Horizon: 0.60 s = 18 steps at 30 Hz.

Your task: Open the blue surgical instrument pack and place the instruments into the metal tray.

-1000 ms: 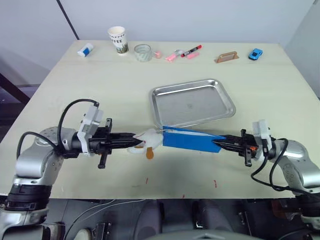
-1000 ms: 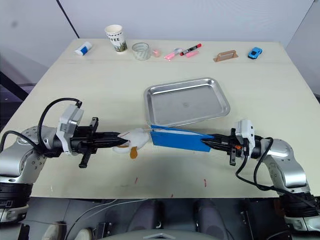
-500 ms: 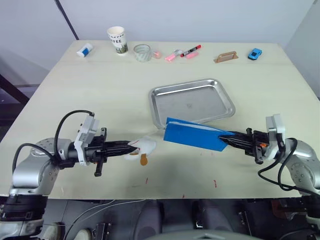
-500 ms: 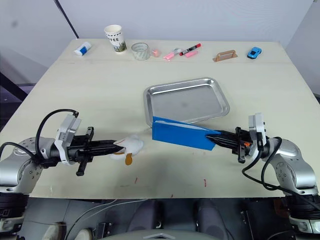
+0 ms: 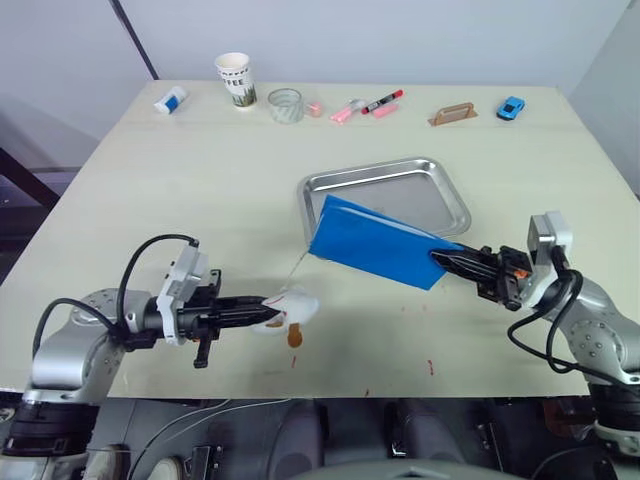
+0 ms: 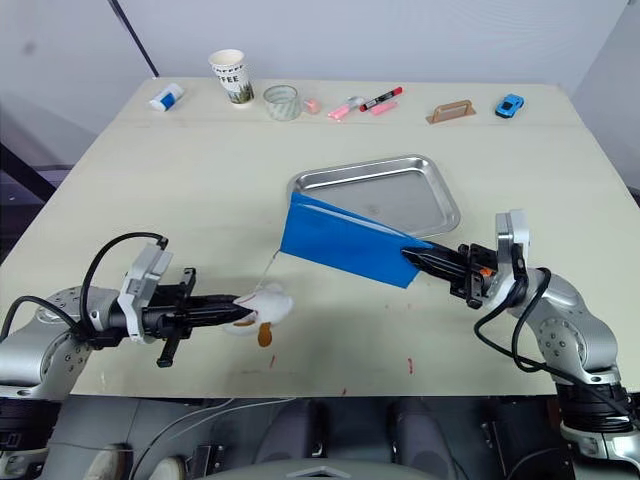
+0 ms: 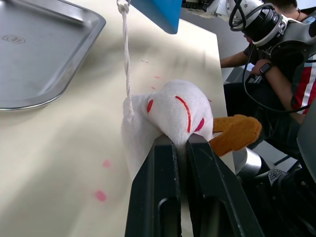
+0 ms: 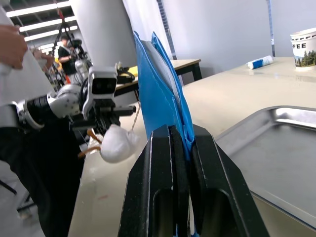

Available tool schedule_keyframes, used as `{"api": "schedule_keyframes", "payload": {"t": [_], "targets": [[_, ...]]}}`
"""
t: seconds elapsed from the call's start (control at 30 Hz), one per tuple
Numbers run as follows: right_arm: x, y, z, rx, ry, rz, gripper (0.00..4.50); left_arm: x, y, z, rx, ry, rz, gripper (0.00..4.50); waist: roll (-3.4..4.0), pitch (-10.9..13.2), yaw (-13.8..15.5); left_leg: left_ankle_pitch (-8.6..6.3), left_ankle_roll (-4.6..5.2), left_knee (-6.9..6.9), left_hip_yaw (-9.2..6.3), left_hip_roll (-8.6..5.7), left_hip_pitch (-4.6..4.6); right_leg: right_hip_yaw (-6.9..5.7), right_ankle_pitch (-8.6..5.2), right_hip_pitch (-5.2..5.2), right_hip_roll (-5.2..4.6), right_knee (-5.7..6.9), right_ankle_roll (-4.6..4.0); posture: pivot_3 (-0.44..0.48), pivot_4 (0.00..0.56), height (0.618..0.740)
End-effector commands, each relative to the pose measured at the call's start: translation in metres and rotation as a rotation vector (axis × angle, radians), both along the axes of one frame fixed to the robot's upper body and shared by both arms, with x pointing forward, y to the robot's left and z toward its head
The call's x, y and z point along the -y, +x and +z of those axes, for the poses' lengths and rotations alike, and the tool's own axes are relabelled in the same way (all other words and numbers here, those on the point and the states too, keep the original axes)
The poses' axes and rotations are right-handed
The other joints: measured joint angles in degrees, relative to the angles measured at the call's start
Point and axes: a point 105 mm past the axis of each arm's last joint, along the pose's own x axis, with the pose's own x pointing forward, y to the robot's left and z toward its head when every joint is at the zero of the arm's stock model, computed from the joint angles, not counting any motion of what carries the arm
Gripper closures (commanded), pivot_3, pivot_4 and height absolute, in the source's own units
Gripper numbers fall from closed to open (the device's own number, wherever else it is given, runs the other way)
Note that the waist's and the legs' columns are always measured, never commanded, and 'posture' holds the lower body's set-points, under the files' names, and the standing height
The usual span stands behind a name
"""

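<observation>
**Pack lifted on edge, plush pinned low**

Right gripper (image 5: 441,261) reaches in level, fingers clenched on a corner of the blue surgical instrument pack (image 5: 380,241), which stands on edge above the table, long axis running away from the fingertips over the metal tray (image 5: 385,203)'s near rim. The tray lies bare. Left gripper (image 5: 268,309), low over the table, pinches the white plush toy (image 5: 293,308); a cord (image 5: 298,268) rises to the pack's far corner

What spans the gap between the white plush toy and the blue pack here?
A thin white cord runs from the white plush toy up to the corner of the blue surgical instrument pack; the left wrist view shows it best. Below it the table is bare.
</observation>
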Motion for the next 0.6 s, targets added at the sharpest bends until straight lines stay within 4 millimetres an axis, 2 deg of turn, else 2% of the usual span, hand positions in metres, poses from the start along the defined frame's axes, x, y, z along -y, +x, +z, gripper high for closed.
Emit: {"api": "schedule_keyframes", "payload": {"t": [0.03,0.37,0.6], "targets": [[0.005,-0.003,0.027,0.119,0.029,-0.012,4.50,-0.010,-0.004,-0.003,-0.013,0.037,0.009,4.47,0.00,0.0,0.0,0.00,0.00,0.00,0.00,0.00,0.00,0.00,0.00,0.00,0.00,0.00,0.00,0.000,0.150,0.725],[-0.014,-0.006,-0.011,0.283,-0.303,0.066,4.50,-0.013,-0.001,-0.003,-0.006,0.026,0.026,4.47,0.01,0.0,0.0,0.00,0.00,0.00,0.00,0.00,0.00,-0.02,0.00,-0.01,0.00,0.00,0.00,0.000,0.150,0.725],[-0.029,-0.013,-0.025,0.330,-0.380,0.138,4.50,-0.010,-0.009,-0.007,-0.061,0.019,-0.010,4.47,0.01,0.0,0.0,0.00,0.00,0.00,0.00,0.00,-0.01,-0.02,0.00,-0.01,0.00,0.00,0.00,0.000,0.150,0.725]]}}
